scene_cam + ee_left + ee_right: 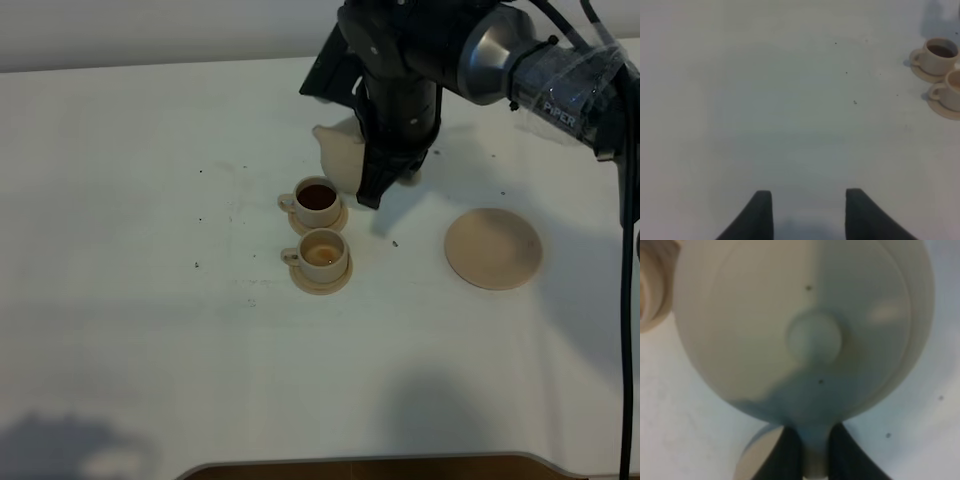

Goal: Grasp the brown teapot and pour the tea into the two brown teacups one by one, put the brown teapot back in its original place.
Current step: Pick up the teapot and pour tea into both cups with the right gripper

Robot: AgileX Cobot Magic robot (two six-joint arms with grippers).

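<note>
The brown teapot (338, 152) is held off the table just behind the two brown teacups, spout toward the left. My right gripper (380, 175) is shut on its handle. In the right wrist view the teapot (805, 330) with its knobbed lid fills the frame, and the fingers (790, 455) clamp the handle. The far teacup (317, 200) holds dark tea. The near teacup (323, 252) holds a little pale liquid. Each stands on its small saucer. The wide saucer plate (493, 248) lies bare to the right. My left gripper (809, 202) is open over bare table, with both cups (940, 52) far off.
The white table (150, 300) spreads wide to the left and front of the cups. Its front edge (360, 462) runs along the bottom of the high view. The right arm's body (500, 55) hangs over the back right.
</note>
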